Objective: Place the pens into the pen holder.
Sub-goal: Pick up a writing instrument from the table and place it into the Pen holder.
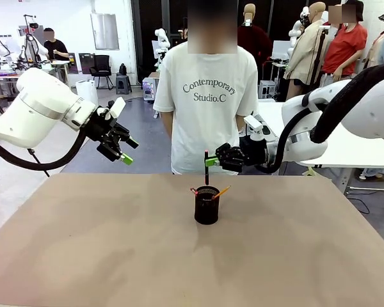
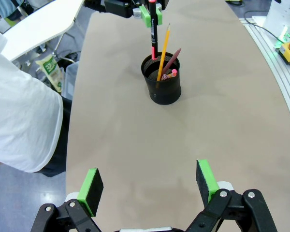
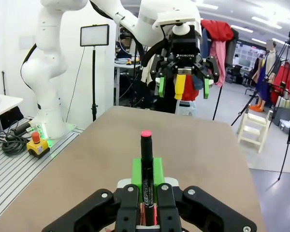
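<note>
1. The right gripper (image 1: 209,161) is clenched on the black marker (image 1: 206,167), holding it upright just above the pen holder (image 1: 207,205).
2. The pencil (image 2: 163,52) and the reddish-brown pen (image 2: 171,62) stand inside the holder at mid-table.
3. The left gripper (image 2: 150,182) hangs released and empty, well apart.

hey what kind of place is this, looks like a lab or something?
Most likely a robotics lab or studio: robot arms work at a brown table, an emergency-stop button sits on a metal base, and a light panel on a stand stands behind.
</note>
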Available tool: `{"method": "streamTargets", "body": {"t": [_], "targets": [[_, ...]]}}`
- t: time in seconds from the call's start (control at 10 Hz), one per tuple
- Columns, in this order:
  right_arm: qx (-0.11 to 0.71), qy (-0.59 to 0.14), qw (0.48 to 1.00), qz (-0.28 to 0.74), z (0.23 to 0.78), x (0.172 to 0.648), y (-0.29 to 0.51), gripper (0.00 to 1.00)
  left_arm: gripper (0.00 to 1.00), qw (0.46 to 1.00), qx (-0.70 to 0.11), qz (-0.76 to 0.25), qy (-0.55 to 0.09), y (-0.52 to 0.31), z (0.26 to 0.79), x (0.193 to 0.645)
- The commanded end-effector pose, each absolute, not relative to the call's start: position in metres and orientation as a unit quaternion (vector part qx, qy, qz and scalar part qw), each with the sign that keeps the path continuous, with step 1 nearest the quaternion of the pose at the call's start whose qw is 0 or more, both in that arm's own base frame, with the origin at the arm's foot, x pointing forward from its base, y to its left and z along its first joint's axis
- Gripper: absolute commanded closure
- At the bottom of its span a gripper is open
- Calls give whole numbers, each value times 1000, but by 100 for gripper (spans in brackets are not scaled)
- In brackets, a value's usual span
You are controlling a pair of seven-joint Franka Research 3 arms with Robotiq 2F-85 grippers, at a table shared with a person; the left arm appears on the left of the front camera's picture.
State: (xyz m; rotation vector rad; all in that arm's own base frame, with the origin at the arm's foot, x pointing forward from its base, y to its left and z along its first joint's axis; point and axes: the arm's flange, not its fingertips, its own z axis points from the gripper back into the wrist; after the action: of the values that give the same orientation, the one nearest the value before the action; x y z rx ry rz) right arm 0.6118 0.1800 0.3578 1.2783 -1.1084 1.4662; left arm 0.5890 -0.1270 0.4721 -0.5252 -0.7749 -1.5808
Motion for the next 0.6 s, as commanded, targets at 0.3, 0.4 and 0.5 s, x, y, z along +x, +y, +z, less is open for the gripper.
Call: {"method": "streamTargets", "body": {"t": [0.3,0.4,0.5], "targets": [[548,-431,425,578,346,613,175,100,0,608,-223,-685,-334,-127,473,588],[553,-424,431,573,337,615,172,100,0,608,-223,-685,-334,-127,473,588],[557,-421,433,570,330,620,171,100,0,608,-223,-685,-334,-127,473,588]]}}
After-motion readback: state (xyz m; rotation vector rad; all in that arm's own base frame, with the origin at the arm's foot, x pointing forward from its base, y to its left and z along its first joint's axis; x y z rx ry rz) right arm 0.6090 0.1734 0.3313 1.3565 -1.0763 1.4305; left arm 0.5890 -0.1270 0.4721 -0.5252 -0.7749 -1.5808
